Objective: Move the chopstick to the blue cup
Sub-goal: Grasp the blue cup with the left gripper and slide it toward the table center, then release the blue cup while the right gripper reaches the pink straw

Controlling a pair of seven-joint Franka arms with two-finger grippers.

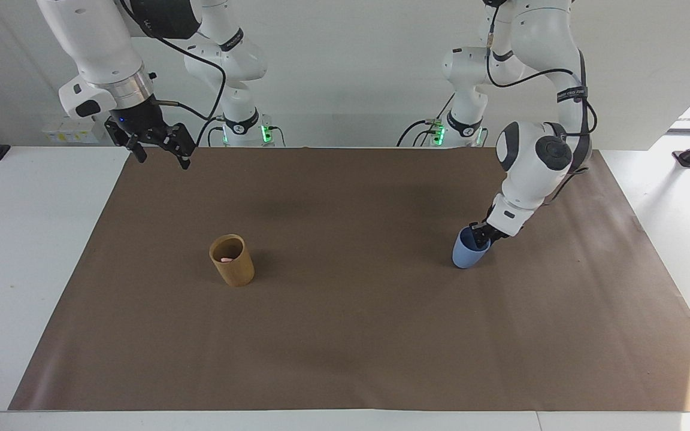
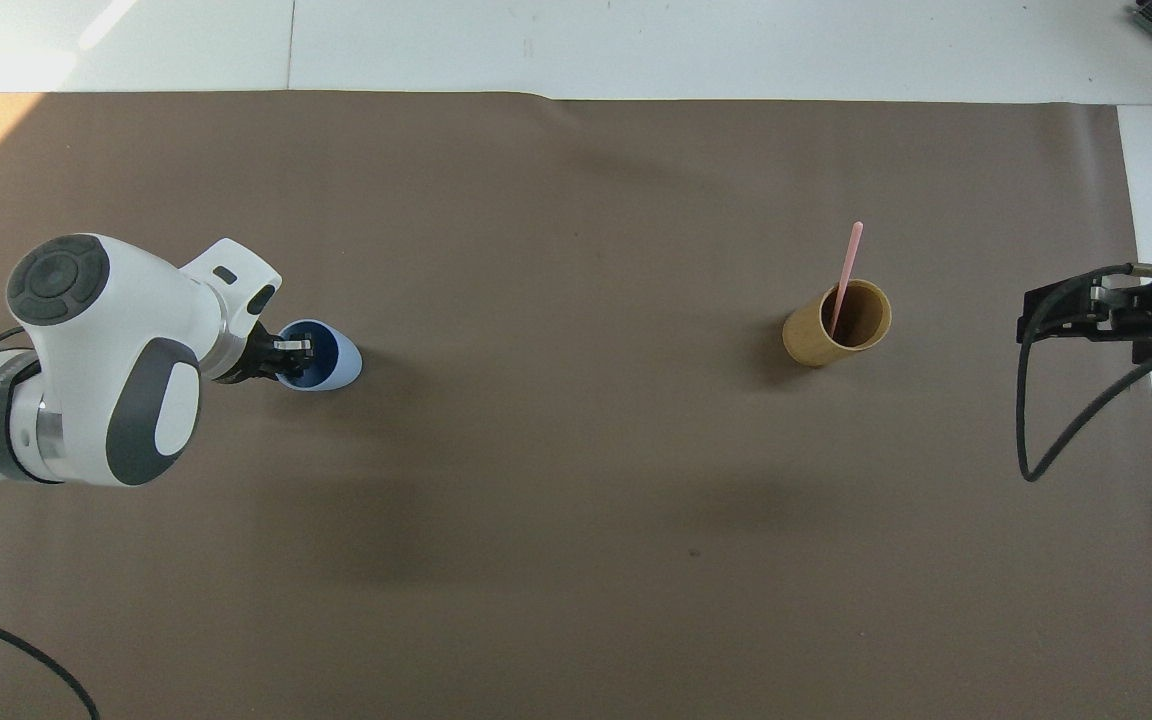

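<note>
The left gripper (image 1: 480, 234), jaws seemingly astride the rim of the small light-blue tumbler (image 1: 466, 254) at the facing view's centre right, could tip it, while the thin pink chopstick (image 2: 845, 273) stands in the tan cylindrical cup (image 1: 232, 261) centre left, and the right gripper (image 1: 159, 151) waits upper left, jaws wide.

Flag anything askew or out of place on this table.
The blue cup stands upright, with the left end effector at its rim. The chopstick stands in the tan cup. The right end effector waits over the table's edge.
</note>
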